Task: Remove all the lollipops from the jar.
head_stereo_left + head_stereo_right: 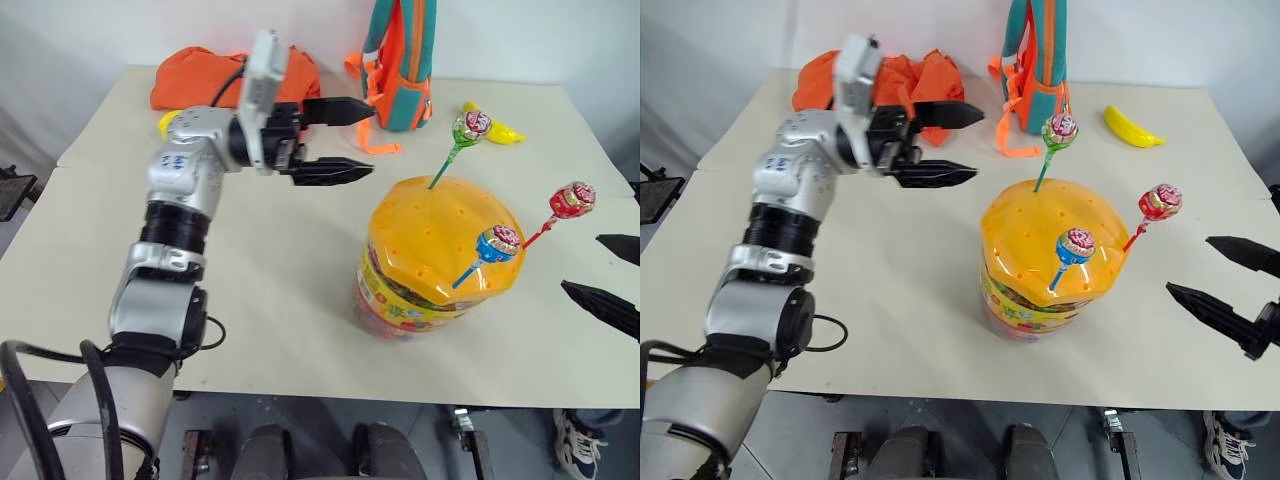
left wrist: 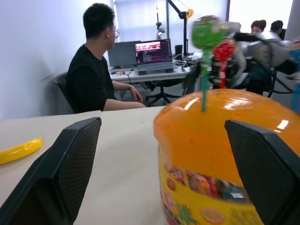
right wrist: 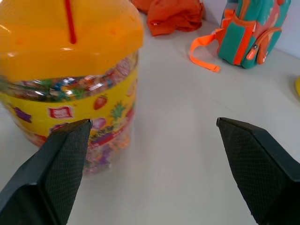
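1. The large clear plastic jar [image 1: 430,275] with its orange domed lid stands on the pale table [image 1: 280,300].
2. All three differently wrapped lollipops [image 1: 472,127] remain stuck in it; none removed.
3. The left claw [image 1: 352,140] and right claw [image 1: 1210,275] gape empty beside it.
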### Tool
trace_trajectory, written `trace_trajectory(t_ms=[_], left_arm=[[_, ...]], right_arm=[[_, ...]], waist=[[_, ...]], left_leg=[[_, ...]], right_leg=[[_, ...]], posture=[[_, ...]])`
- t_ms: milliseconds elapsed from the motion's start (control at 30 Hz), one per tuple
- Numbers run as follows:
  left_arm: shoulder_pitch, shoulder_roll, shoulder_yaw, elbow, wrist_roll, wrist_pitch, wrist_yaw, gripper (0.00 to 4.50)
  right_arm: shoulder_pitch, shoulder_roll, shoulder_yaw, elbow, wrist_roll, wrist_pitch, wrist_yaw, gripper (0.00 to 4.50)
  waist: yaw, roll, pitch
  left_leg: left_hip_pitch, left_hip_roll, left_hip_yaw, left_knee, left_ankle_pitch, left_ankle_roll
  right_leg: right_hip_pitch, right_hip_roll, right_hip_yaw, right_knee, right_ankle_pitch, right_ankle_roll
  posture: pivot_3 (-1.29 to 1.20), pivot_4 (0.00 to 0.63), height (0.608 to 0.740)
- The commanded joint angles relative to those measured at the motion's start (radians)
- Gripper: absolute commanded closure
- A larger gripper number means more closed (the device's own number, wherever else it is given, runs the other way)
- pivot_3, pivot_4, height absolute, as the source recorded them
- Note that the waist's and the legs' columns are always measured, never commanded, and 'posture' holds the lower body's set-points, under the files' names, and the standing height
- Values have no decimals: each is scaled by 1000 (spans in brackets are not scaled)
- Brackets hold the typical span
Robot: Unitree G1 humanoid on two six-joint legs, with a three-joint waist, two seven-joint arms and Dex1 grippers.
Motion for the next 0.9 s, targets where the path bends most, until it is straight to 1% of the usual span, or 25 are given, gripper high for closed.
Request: trace_trajectory(t_ms=[33,200,367,467,567,900], left_arm=[[-65,-36,-16,55,41,-38,-21,0],[-116,-98,-11,122,59,-80,-70,0],[-124,-96,-26,88,57,-11,-163,0],[-131,-98,-43,94,80,-37,-185,0],[-141,-110,-20,102,64,-50,-173,593],[-169,-146,5,129,51,-57,-189,3693]], right_arm=[[15,27,-74,-75,65,3,-58,50],[42,50,-96,-135,112,5,-117,50],[70,61,-117,-150,134,-7,-155,50],[95,74,-129,-162,139,-14,-163,50],[123,91,-151,-181,148,-24,-171,0],[172,117,-167,-208,161,-64,-203,0]], waist=[[-3,0,0],[-4,0,0],[-4,0,0],[-1,0,0],[0,0,0],[-2,0,0]], left_leg=[[0,0,0,0,0,0],[0,0,0,0,0,0],[0,0,0,0,0,0],[0,0,-1,0,0,0],[0,-1,-1,0,0,1],[0,-1,-1,0,0,1]], right_leg=[[0,0,0,0,0,0],[0,0,0,0,0,0],[0,0,1,0,0,0],[0,0,1,0,0,0],[0,-1,1,0,0,0],[0,-1,1,0,0,0]], posture=[[0,150,740],[0,150,740],[0,150,740],[0,150,740],[0,150,740],[0,150,740]])
